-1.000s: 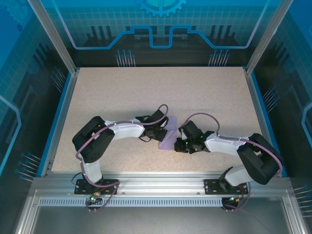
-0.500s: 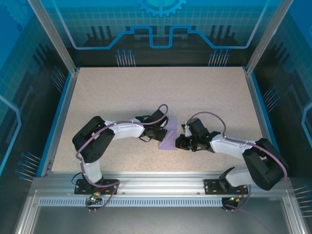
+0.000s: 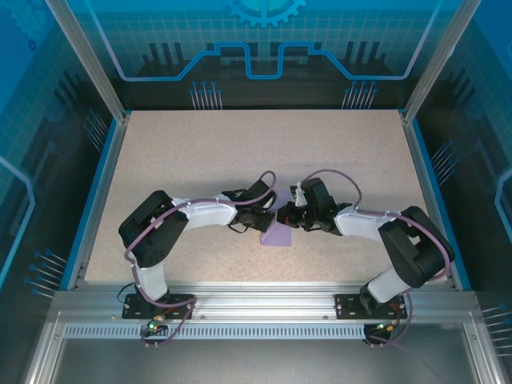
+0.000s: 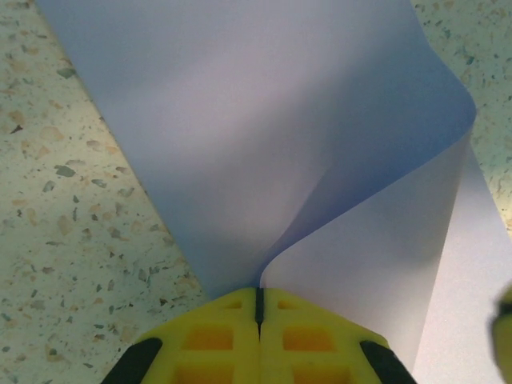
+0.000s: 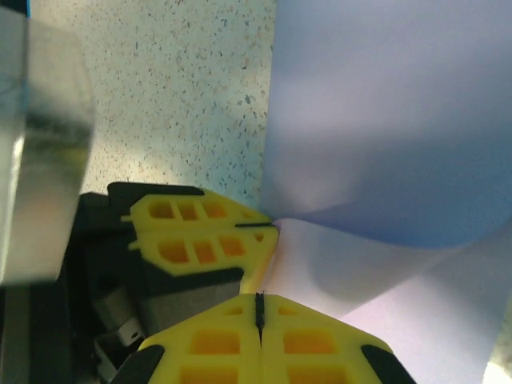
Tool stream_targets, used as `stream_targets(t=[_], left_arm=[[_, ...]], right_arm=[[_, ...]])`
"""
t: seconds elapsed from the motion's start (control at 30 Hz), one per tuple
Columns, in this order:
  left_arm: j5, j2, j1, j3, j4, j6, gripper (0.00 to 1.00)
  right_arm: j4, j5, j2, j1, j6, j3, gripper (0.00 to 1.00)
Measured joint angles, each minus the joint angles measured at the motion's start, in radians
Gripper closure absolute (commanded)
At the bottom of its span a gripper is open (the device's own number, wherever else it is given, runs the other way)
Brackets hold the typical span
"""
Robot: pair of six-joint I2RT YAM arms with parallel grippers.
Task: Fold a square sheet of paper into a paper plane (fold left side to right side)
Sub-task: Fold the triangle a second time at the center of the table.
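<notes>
Square sheet of paper (image 3: 278,235): we see left gripper (image 4: 258,294) clamped on its curled-over edge. Right gripper (image 5: 260,298) has jaws pressed together just beside it, hold on paper unclear. Sheet lies mid-table, toward 6 o'clock; speckled table (image 3: 240,144) is roomy toward 12, 3 and 9 o'clock.

square sheet of paper (image 4: 264,120) cut off at frame top
</notes>
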Motion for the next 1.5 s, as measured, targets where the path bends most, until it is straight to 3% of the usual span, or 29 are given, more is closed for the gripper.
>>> stream_targets(t=[0.43, 1.0, 1.2, 1.5], left_arm=[[0.000, 0.000, 0.000, 0.000, 0.000, 0.003, 0.94], [0.000, 0.000, 0.000, 0.000, 0.000, 0.003, 0.93], [0.000, 0.000, 0.000, 0.002, -0.003, 0.003, 0.87], [-0.011, -0.080, 0.000, 0.020, -0.101, 0.018, 0.70]], right_arm=[[0.023, -0.018, 0.115, 0.000, 0.003, 0.021, 0.95], [-0.033, 0.027, 0.119, 0.000, -0.038, 0.021, 0.95], [-0.034, 0.034, 0.119, 0.000, -0.039, 0.020, 0.95], [-0.013, 0.035, 0.116, 0.000, -0.038, 0.006, 0.95]])
